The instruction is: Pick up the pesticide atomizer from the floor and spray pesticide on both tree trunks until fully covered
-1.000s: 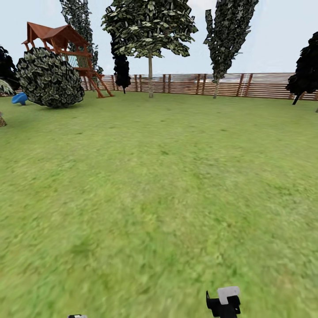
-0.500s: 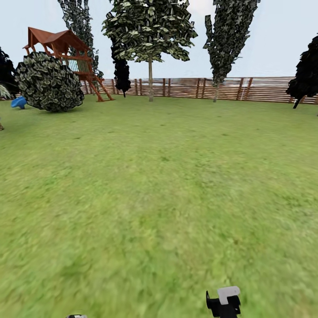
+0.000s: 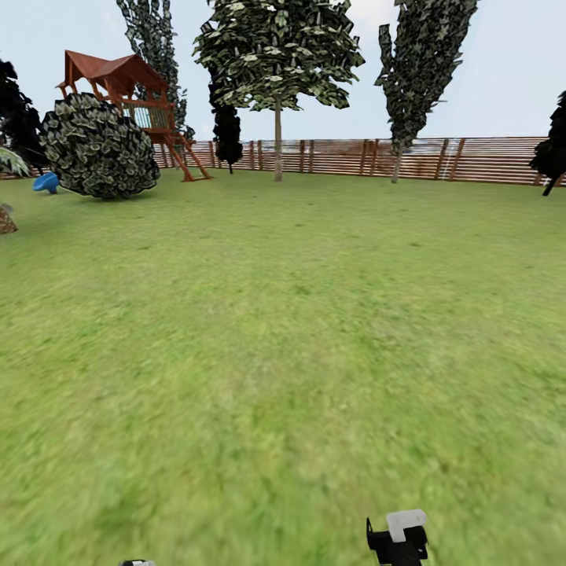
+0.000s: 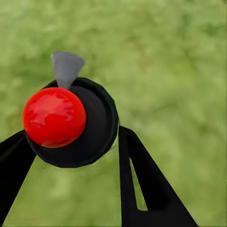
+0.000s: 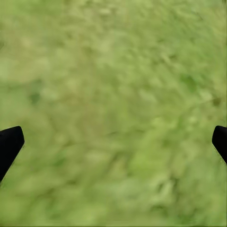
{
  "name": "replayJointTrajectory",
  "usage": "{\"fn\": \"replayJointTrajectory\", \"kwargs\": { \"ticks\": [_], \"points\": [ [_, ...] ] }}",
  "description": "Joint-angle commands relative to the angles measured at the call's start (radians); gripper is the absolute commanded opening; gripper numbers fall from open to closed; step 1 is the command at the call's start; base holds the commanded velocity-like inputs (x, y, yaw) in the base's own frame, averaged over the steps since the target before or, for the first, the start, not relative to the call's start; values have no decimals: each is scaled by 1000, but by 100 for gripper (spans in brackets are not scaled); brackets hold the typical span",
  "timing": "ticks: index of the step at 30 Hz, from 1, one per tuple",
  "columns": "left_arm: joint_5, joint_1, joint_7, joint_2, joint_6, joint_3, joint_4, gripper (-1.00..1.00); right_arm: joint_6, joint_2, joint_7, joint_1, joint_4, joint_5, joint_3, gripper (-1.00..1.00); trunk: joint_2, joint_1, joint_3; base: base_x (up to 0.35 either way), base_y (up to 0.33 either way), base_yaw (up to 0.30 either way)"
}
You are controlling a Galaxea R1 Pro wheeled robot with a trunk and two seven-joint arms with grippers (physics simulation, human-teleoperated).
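Head view: wide lawn (image 3: 283,330), slat fence (image 3: 472,159) behind, pale-trunked tree (image 3: 277,145) by it, play tower (image 3: 126,94) and round bush (image 3: 100,146) far left. Left wrist: left gripper (image 4: 71,142) fingers pinching the pesticide atomizer (image 4: 71,123) (red cap, grey nozzle) above grass. Right wrist: right gripper (image 5: 113,142) fingertips spread wide, nothing between, grass below.

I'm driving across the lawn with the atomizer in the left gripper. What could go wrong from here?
1. The atomizer sits roughly centred in the left gripper, touching both fingers, but jolts while driving might loosen it.
2. Both bare-trunked trees stand far off by the fence. A dark narrow tree stands close to one, so you could steer to the wrong trunk.
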State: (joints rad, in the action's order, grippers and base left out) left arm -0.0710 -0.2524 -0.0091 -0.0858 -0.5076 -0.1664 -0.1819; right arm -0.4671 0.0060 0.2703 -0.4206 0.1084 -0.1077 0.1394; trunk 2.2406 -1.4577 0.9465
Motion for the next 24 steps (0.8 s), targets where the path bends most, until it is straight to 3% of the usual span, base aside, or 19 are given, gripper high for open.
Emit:
{"fn": "replayJointTrajectory", "kwargs": {
  "ticks": [1,10,24],
  "points": [
    [-7,-1,-1,0,-3,2,1,-100,1,0,10,-1,-1,-11,3,100,0,0,1,339,0,39],
    [-7,-1,-1,0,-3,1,1,-100,0,-1,10,-1,0,-13,3,100,0,0,2,339,0,6],
    [-7,-1,-1,0,-3,1,1,-100,1,-1,12,-1,0,-12,3,100,0,0,23,339,0,0]
  ]
}}
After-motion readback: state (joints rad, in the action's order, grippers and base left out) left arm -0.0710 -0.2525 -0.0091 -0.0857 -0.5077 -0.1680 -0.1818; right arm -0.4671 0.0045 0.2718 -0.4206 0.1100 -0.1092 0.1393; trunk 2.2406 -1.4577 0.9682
